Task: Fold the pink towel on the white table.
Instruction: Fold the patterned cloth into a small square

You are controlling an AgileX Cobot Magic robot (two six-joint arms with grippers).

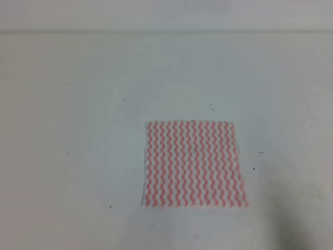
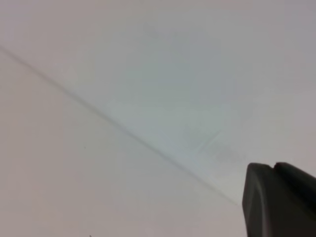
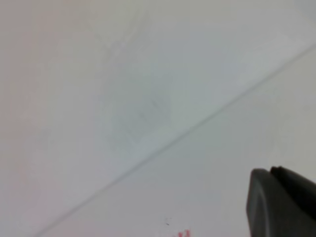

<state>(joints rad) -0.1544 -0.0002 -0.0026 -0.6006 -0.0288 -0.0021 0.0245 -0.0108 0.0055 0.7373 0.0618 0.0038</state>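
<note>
Pink towel (image 1: 193, 163) lying flat on the white table (image 1: 78, 156), both arms off it.

You are looking at the towel spread unfolded, right of centre and toward the near edge. Each wrist view is showing you only a dark corner of its gripper, left gripper (image 2: 279, 200) and right gripper (image 3: 281, 202), so you cannot tell whether either is open or closed.

High view looking down on white table (image 1: 78, 156), both wrist views close, facing its far edge
</note>
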